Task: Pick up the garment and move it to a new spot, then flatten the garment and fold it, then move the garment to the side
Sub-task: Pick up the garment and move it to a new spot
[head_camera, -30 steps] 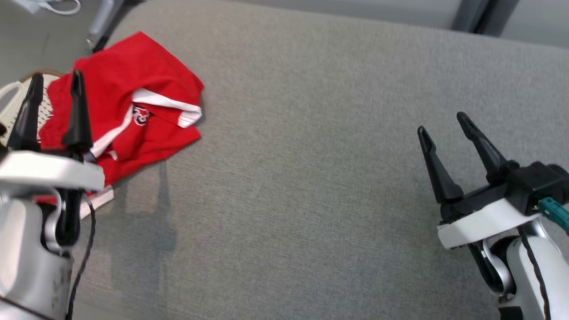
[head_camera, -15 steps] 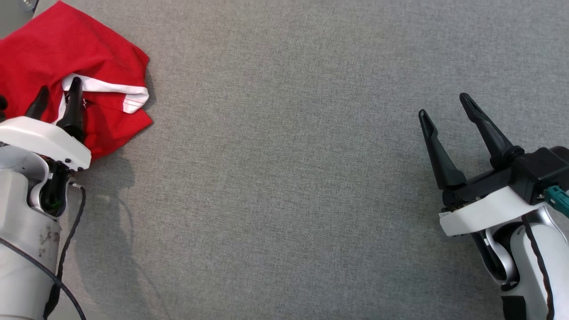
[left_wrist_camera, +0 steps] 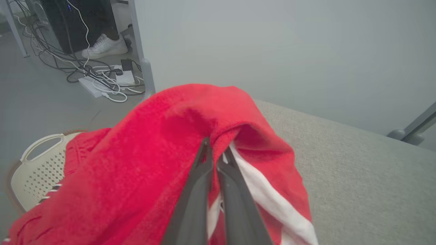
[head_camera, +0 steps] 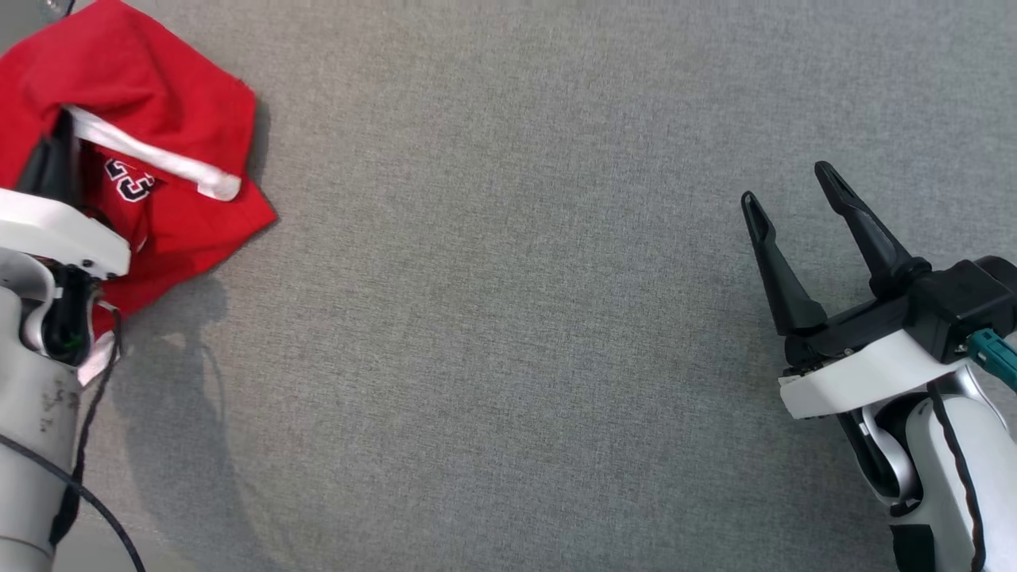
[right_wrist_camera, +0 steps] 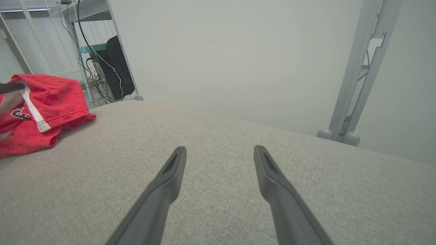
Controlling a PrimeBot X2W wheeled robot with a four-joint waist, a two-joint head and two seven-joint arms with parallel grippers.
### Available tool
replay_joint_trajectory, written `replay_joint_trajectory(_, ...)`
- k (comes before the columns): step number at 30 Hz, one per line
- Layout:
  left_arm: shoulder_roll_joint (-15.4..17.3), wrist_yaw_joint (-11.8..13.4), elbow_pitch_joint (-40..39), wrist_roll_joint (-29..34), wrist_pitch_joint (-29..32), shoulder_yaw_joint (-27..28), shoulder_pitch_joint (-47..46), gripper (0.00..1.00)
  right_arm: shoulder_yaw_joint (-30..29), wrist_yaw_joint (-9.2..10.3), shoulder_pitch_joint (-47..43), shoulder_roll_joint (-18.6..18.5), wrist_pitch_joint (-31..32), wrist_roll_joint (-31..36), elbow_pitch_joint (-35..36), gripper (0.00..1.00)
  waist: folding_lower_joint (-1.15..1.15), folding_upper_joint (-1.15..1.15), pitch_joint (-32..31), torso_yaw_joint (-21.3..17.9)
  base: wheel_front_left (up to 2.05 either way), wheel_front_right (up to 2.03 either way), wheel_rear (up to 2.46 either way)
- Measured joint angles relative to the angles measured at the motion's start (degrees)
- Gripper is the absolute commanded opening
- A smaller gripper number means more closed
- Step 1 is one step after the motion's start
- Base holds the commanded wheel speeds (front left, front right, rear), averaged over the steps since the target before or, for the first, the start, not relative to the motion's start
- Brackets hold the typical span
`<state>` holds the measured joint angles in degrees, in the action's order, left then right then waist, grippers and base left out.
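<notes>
The garment (head_camera: pixel 175 103) is red with white trim and a number print, bunched at the far left of the grey padded table (head_camera: pixel 508 318). My left gripper (head_camera: pixel 54 151) is shut on it. In the left wrist view its fingers (left_wrist_camera: pixel 204 177) lie pressed together and pinch a raised fold of the garment (left_wrist_camera: pixel 163 136), which drapes down on both sides. My right gripper (head_camera: pixel 786 184) stands open over bare table at the right, far from the cloth. The right wrist view shows the right gripper (right_wrist_camera: pixel 219 148) holding nothing, with the garment (right_wrist_camera: pixel 51 98) far to its left.
A cream perforated basket (left_wrist_camera: pixel 37 163) sits on the floor beyond the table's left edge, partly under the cloth. Cables and a power strip (left_wrist_camera: pixel 102 81) lie on the floor near a white shoe (left_wrist_camera: pixel 105 46). A metal frame post (right_wrist_camera: pixel 357 68) stands behind the table.
The head camera tilted down early on. My left gripper went from open over the garment to shut on it, and the fabric is now pulled up into a fold. The right arm moved down a little.
</notes>
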<state>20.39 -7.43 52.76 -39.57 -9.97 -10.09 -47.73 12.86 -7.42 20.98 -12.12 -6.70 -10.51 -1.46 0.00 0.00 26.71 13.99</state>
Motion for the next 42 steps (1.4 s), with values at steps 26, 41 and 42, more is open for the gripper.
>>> replay_joint_trajectory(26, 2.4, 10.9, -35.9, 5.4, -4.2, 4.9, 30.4, 0.00, -0.8, -0.01, -9.5, 4.0, -5.3, -2.7, -4.6, 1.00, 0.00, 0.00, -19.3, -2.0, 0.00, 0.00, 0.00)
replay_joint_trajectory(41, 0.4, 16.6, -57.1, 8.4, 3.0, -1.4, 41.1, 0.00, -1.7, -0.01, -11.9, 5.0, -3.9, -3.2, -2.6, 1.00, 0.00, 0.00, -20.4, -7.6, 0.00, 0.00, 0.00)
replay_joint_trajectory(42, 0.1, 16.5, -57.6, 8.6, 3.6, -2.4, 40.8, 0.00, -1.8, -0.01, -11.8, 5.0, -3.8, -3.1, -2.5, 1.00, 0.00, 0.00, -20.2, -8.2, 0.00, 0.00, 0.00)
